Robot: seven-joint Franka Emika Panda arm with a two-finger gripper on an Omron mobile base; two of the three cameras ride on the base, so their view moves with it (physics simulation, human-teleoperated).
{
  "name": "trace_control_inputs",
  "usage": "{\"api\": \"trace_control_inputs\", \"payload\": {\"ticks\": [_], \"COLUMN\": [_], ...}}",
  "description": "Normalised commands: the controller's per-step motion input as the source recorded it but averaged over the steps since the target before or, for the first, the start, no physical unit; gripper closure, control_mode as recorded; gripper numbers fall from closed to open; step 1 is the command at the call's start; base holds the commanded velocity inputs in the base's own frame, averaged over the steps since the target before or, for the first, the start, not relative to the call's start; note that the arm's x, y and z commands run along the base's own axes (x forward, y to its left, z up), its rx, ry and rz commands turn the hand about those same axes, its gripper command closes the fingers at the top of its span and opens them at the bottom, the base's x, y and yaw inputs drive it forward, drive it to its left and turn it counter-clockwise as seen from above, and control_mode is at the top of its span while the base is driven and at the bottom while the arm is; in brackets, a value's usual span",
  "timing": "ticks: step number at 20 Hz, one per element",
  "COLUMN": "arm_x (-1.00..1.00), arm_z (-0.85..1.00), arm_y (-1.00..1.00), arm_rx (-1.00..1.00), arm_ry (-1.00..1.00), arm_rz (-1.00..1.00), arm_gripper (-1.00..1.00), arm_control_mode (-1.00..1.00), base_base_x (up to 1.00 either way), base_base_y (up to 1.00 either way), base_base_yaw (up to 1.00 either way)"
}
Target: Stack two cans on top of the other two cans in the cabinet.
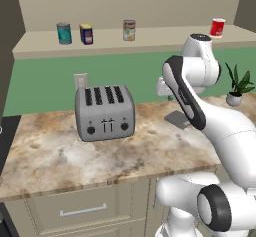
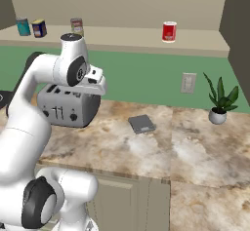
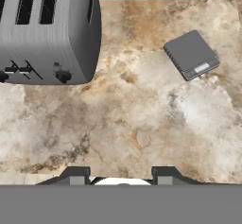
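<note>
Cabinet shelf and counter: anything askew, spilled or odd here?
Nothing stands out. All four cans stand upright and apart on the cabinet shelf, none stacked yet; the toaster, scale and potted plant sit upright on the counter.

No words or numbers can be read anywhere. The pale can (image 1: pixel 129 30) on the cabinet (image 1: pixel 150 40) shelf has a red-and-tan label, and the dark blue can (image 1: pixel 86 33) has yellow and red marks (too small and blurry to read).
</note>
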Motion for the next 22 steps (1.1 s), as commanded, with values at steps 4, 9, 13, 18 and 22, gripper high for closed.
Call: {"api": "trace_control_inputs", "payload": {"ticks": [4,9,13,18,22], "arm_x": [-0.11,-0.24,-0.19,-0.14,-0.03], "arm_z": [0.0,0.29,0.52,0.47,0.4], "arm_y": [0.0,0.11,0.13,0.17,0.26], "arm_rx": [0.0,0.02,0.06,0.02,0.0], "arm_ry": [-0.15,-0.48,-0.41,-0.31,-0.07], "arm_rz": [0.0,-0.01,0.0,0.0,0.0], "arm_gripper": [-1.0,-1.0,-1.0,-1.0,-1.0], "arm_control_mode": [-1.0,-1.0,-1.0,-1.0,-1.0], "base_base_x": [0.0,0.0,0.0,0.0,0.0], "base_base_y": [0.0,0.0,0.0,0.0,0.0], "base_base_yaw": [0.0,0.0,0.0,0.0,0.0]}}
